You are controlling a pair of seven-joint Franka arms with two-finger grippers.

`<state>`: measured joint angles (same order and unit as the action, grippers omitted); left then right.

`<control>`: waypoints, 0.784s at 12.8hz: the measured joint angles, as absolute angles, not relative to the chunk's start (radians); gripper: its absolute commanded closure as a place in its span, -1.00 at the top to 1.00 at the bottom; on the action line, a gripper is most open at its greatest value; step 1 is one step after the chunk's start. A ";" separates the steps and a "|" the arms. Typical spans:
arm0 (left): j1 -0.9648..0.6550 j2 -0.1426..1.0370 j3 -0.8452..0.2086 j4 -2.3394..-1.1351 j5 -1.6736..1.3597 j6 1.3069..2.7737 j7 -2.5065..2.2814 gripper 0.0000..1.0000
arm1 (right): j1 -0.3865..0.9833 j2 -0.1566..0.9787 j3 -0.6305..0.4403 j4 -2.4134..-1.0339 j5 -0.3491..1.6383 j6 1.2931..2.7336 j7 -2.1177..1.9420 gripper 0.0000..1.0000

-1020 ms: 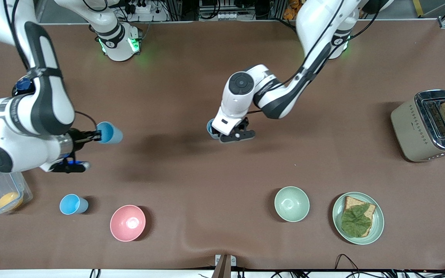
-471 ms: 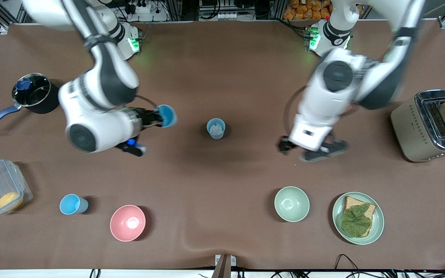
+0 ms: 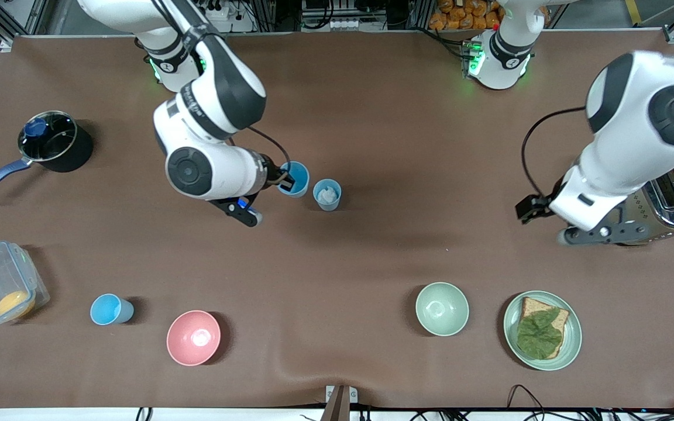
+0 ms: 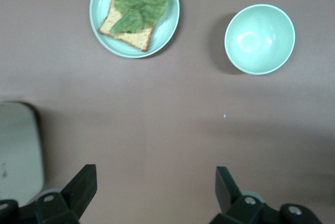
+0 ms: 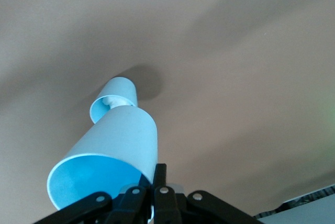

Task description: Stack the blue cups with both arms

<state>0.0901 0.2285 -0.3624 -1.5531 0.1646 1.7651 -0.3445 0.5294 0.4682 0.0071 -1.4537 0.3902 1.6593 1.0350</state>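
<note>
My right gripper [image 3: 281, 180] is shut on the rim of a light-blue cup [image 3: 296, 178] and holds it tilted in the air, right beside a greyer-blue cup [image 3: 327, 194] with a white bit inside that stands mid-table. In the right wrist view the held cup [image 5: 112, 153] fills the foreground and the standing cup [image 5: 112, 101] sits just past it. A third blue cup [image 3: 110, 309] stands near the front camera at the right arm's end. My left gripper [image 3: 547, 222] is open and empty, up in the air beside the toaster [image 3: 644, 193]; its fingertips [image 4: 84, 182] show over bare table.
A black pot [image 3: 53, 140] and a clear box [image 3: 0, 289] are at the right arm's end. A pink bowl [image 3: 193, 337], a pale green bowl [image 3: 442, 308] and a plate with bread and lettuce [image 3: 542, 330] lie near the front camera.
My right arm has carried its cup from the right arm's end to beside the standing cup. My left gripper has let go of the standing cup and swung away to the toaster.
</note>
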 measured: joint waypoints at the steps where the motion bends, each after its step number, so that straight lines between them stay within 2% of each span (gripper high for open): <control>1: 0.090 0.213 -0.363 -1.545 0.165 1.744 -0.338 1.00 | 0.545 0.470 0.007 -1.461 0.390 1.683 1.056 -1.00; 6: 0.089 0.179 -0.357 -1.522 0.154 1.717 -0.309 1.00 | 0.588 0.477 0.007 -1.548 0.391 1.805 1.084 -1.00; 7: 0.081 0.172 -0.333 -1.521 0.141 1.710 -0.275 1.00 | 0.596 0.477 0.007 -1.561 0.391 1.829 1.092 -1.00; 10: 0.030 0.151 -0.153 -1.520 0.049 1.671 -0.102 1.00 | 0.616 0.480 0.007 -1.584 0.392 1.875 1.111 -1.00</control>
